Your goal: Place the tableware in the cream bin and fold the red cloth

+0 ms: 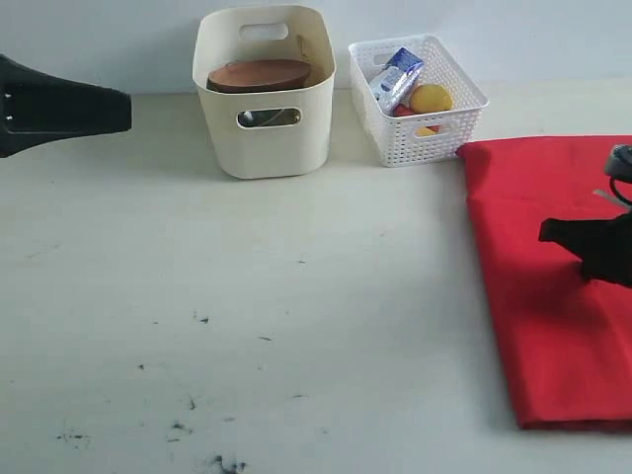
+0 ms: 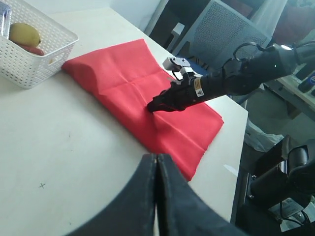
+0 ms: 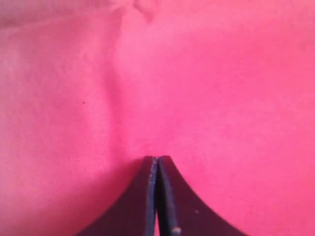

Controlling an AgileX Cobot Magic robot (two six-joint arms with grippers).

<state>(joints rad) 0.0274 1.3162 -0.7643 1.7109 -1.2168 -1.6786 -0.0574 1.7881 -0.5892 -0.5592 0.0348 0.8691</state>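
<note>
Fingers (image 3: 147, 196) of the right gripper (image 1: 549, 233) are pressed together, tips on the red cloth (image 1: 533, 296) at 3 o'clock; I judge this flattens the fold. My left gripper (image 2: 155, 158), likewise closed, hangs clear at 9 o'clock. The brown plate (image 1: 259, 75) lies in the cream bin (image 1: 286, 148) at 12 o'clock.

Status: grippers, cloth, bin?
Left gripper shut, off to the side. Right gripper shut, low over red cloth, folded. Wooden plate in cream bin. No obstruction seen.
</note>
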